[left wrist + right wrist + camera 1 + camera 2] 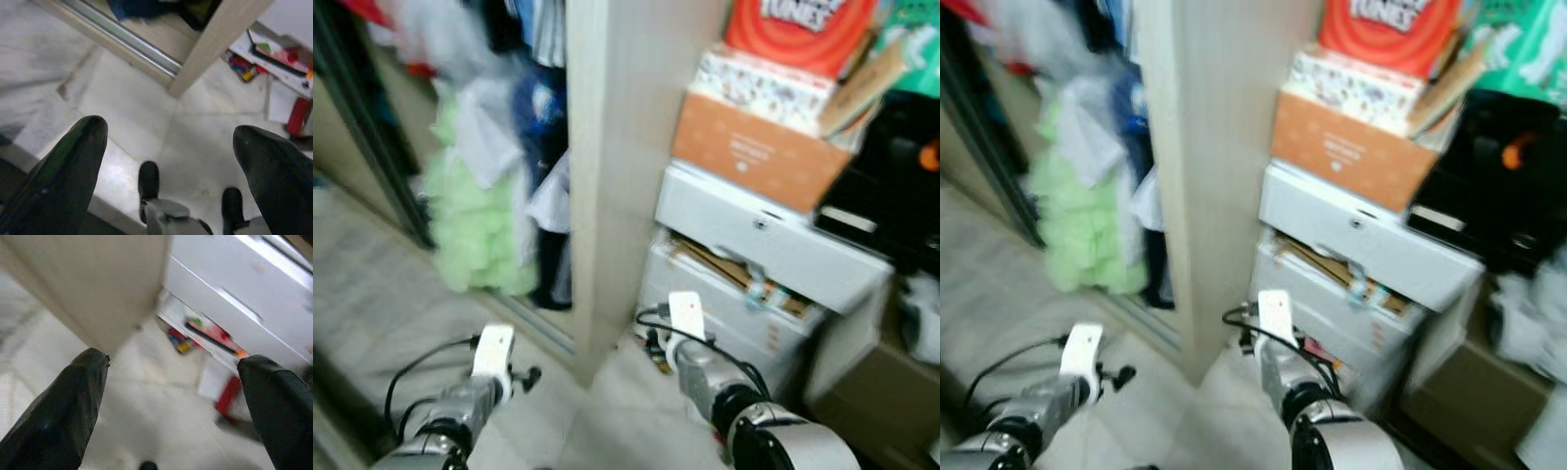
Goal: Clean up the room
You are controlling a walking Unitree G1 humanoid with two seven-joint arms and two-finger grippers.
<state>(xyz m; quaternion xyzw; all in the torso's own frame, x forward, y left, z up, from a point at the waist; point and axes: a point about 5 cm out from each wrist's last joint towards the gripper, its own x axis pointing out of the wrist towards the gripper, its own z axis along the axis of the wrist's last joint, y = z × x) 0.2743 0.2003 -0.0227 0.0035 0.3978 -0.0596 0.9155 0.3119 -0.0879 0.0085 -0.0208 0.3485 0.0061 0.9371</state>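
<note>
Left gripper [166,142]: I am holding it low over the pale tiled floor [132,112], fingers [73,156] spread wide apart, clamping nothing.
Right gripper [171,382]: I am holding it above the floor near the foot of the beige wardrobe side panel [626,147], fingers [68,406] spread wide apart, nothing between them.
Wardrobe: standing open at my left front; clothes [524,88] are hanging inside, a pale green fluffy garment [475,215] reaching down toward the sliding-door track [122,36].
Drawer unit: a white plastic drawer unit [764,255] is standing just beside the panel on my right; one drawer is sitting ajar with cardboard and papers poking out.
Boxes: an orange cardboard box [754,147] is sitting on the drawer unit, a patterned white box [764,88] on that, a red box [798,29] on top.
Clutter: small coloured items [200,335] are lying on the floor at the base of the drawers, red and yellow among them; too blurred for me to name.
Views: head pictures are blurring.
</note>
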